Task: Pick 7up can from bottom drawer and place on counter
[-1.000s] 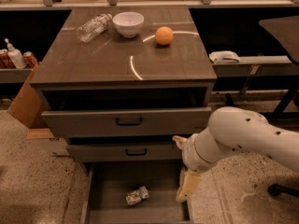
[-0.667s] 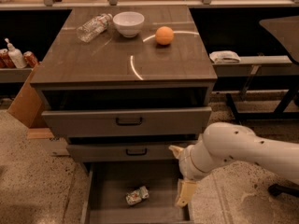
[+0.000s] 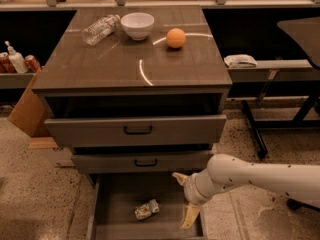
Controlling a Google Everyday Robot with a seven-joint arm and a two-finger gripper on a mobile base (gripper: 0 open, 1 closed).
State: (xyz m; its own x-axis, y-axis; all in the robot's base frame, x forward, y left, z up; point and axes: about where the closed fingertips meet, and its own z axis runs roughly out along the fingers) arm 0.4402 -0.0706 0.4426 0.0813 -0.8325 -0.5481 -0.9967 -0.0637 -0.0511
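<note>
The 7up can [image 3: 147, 209] lies on its side on the dark floor of the open bottom drawer [image 3: 125, 194]. It is dented, whitish-silver with green marks. My gripper [image 3: 183, 200] hangs on the white arm over the drawer's right side, to the right of the can and apart from it. One pale finger [image 3: 179, 178] points up-left and the other [image 3: 190, 216] points down, so the gripper is open and empty. The counter [image 3: 100, 64] is the glossy grey-brown cabinet top above the drawers.
On the counter stand a clear plastic bottle [image 3: 100, 29] lying down, a white bowl [image 3: 137, 25] and an orange [image 3: 175, 38]. Two upper drawers [image 3: 135, 130] with black handles stick out partly. Side shelves hold red cans [image 3: 32, 62] left and a white cloth [image 3: 240, 60] right.
My arm and gripper have moved down, lower over the bottom drawer and closer to the can. The can has not moved.
</note>
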